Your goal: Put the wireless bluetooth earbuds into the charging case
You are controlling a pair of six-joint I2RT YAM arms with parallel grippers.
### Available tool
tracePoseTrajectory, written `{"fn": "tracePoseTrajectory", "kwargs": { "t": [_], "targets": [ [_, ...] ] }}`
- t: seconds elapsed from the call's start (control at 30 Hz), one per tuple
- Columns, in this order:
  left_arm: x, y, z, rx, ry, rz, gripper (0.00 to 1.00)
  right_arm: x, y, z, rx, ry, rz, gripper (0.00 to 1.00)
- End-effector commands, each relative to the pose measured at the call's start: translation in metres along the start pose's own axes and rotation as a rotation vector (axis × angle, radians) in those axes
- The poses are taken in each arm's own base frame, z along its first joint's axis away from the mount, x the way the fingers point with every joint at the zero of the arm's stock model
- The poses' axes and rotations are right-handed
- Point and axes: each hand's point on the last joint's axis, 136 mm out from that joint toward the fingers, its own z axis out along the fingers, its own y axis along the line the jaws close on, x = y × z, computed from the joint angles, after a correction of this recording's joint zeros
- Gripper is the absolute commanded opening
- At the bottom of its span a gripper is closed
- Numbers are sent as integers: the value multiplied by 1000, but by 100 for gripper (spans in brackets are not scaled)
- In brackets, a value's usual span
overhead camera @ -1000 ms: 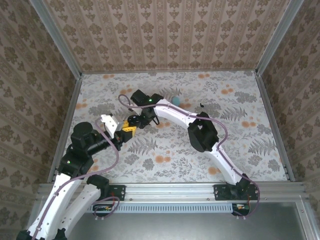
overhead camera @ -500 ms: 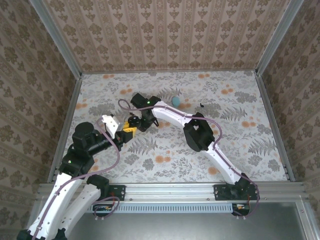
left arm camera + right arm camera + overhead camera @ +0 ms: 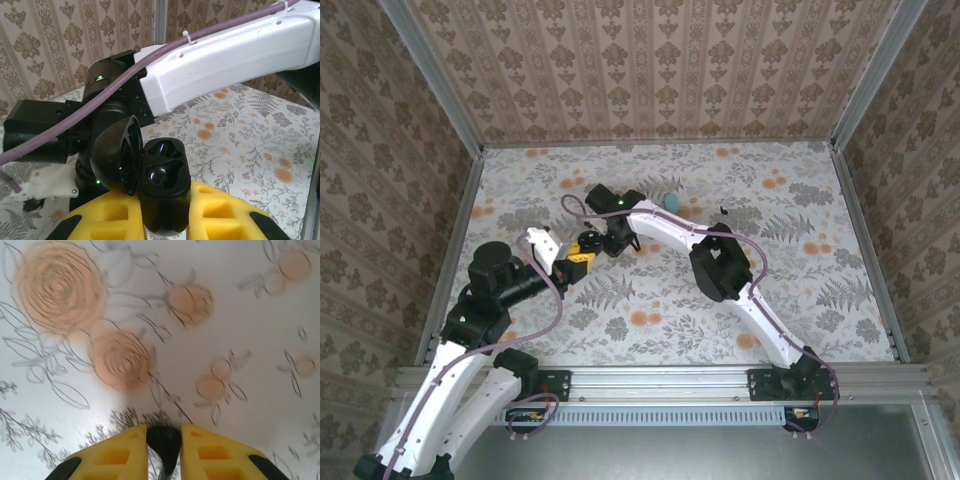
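The charging case (image 3: 164, 172) is black here, with its hinged lid (image 3: 117, 155) swung open to the left and two glossy wells facing up. My left gripper (image 3: 164, 202) is shut on its lower body, and it shows in the top view too (image 3: 577, 257). I cannot tell whether either well holds a bud. My right gripper (image 3: 163, 432) is shut on a small black earbud (image 3: 164, 446) above the floral table. In the top view the right gripper (image 3: 593, 241) sits just beyond the case. A second tiny black earbud (image 3: 722, 210) lies on the table at the back right.
A teal egg-shaped shell (image 3: 672, 202) rests on the table behind the right arm's white link (image 3: 665, 225). That link (image 3: 225, 55) and its black wrist (image 3: 102, 112) loom close behind the case. Metal rails (image 3: 455, 240) and patterned walls border the table.
The right wrist has moved slightly down. The left gripper, still holding the case, has barely moved.
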Motion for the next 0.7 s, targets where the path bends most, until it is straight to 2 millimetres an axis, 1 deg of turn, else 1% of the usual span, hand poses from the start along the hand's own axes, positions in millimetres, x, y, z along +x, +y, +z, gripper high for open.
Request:
{"fn": "tracePoseTrajectory", "kwargs": {
  "t": [0.0,0.07,0.13,0.23,0.3,0.33,0.4,0.47,0.5,0.6,0.67],
  "targets": [
    [-6,1,3,10,-28,-10,0,29,-27,-22,18,34,170,19],
    [-6,1,5,18,-29,-18,0,44,-37,-30,30,29,253,19],
    [-6,2,8,26,-32,-28,0,66,-49,-38,53,34,359,20],
    [-6,3,13,42,-35,-41,0,108,-61,-41,90,71,503,20],
    [-5,3,17,54,-33,-50,0,136,-64,-41,102,98,585,21],
    [-6,3,19,61,-34,-51,0,146,-63,-42,105,109,613,22],
    [-6,4,22,67,-31,-55,0,160,-62,-43,109,125,646,27],
    [-7,5,25,69,-28,-54,0,165,-60,-49,111,131,670,35],
    [-7,1,25,99,-26,-56,0,165,-61,-53,113,128,681,38],
    [-6,1,28,107,-19,-58,0,156,-62,-72,101,80,710,46],
    [-6,0,28,109,-17,-59,0,148,-65,-85,72,35,741,49]
  ]
}}
